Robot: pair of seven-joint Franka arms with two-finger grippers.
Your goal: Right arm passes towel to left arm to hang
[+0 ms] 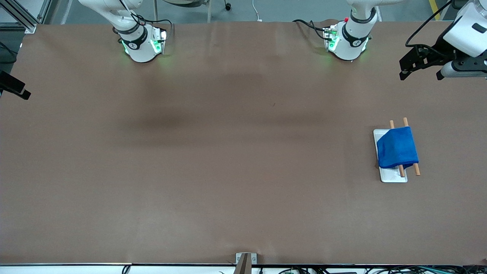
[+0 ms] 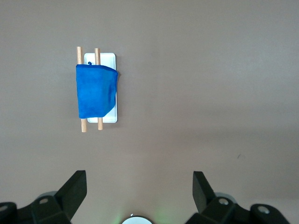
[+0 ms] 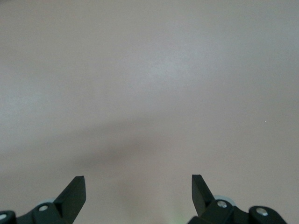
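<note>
Brown paper-like covering spreads over the whole desk, smooth and unmarked apart from soft shadows. Toward the left arm's end, about midway between the front camera and the robots' bases, the towel hangs draped over two wooden rods that stand on a small white base plate. It is a bright blue, slightly fuzzy cloth, folded over both rods so that it forms a neat rectangle with one lower corner sloping away; a thin darker hem shows along its edges. In the left wrist view a tiny loop sticks up at its upper edge beside one rod. The rod ends poke out of the cloth at both sides, and the plate shows as a pale strip beside and below it.

Farther from the camera, the left hand hangs in the air over the edge of the desk at the left arm's end, its black fingers spread wide with nothing between them. The right hand shows only at the edge of the front view, over the right arm's end of the desk; its fingers are also spread apart and empty, with bare desk beneath.
</note>
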